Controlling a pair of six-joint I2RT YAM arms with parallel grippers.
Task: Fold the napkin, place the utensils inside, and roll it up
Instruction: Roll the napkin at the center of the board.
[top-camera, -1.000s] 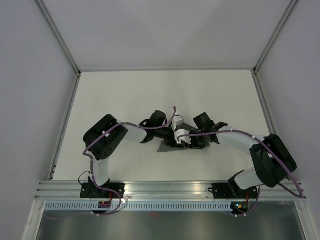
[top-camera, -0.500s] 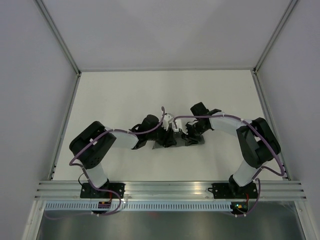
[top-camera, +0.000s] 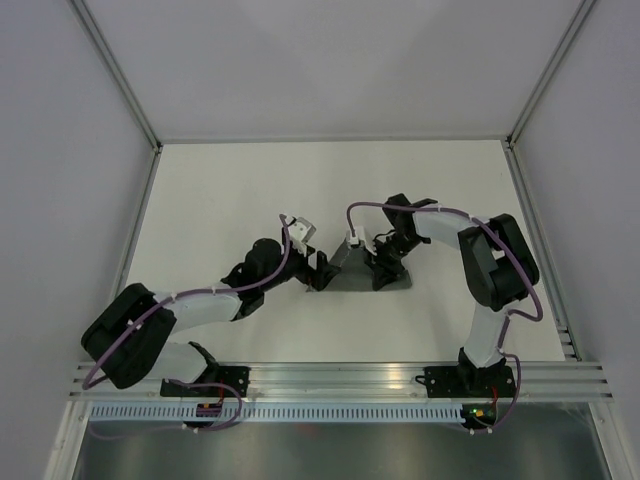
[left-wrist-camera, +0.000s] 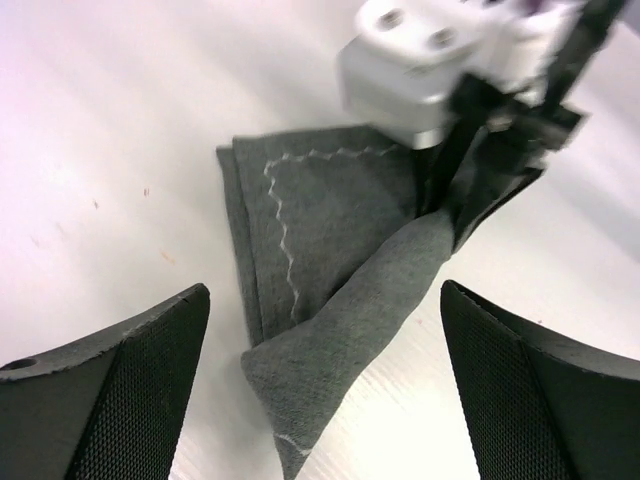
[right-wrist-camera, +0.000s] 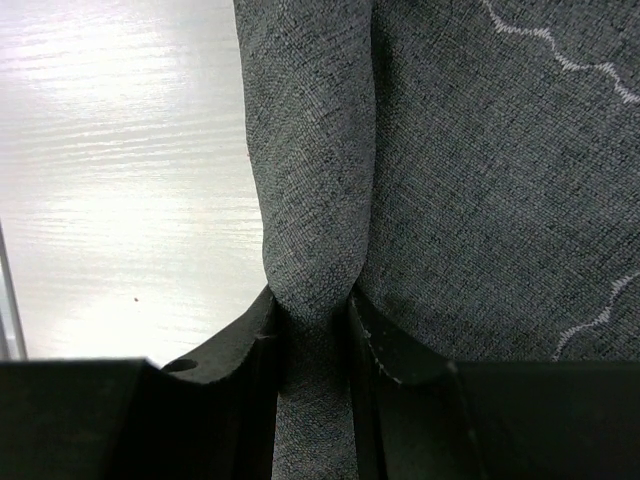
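Napkin (top-camera: 352, 275) folded, centre of table (top-camera: 250, 190), one ridge pinched in right gripper (right-wrist-camera: 312, 330). Left gripper (left-wrist-camera: 325, 390) wide open, empty, at its left end. Risk: one-sided pull drags cloth, folds slip apart; utensils unseen.

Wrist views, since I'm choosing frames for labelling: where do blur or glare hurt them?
Left wrist: napkin fairly sharp, the right end effector above it blurred, table washed out at upper left. Right wrist: napkin weave crisp, strong glare on the table at left.
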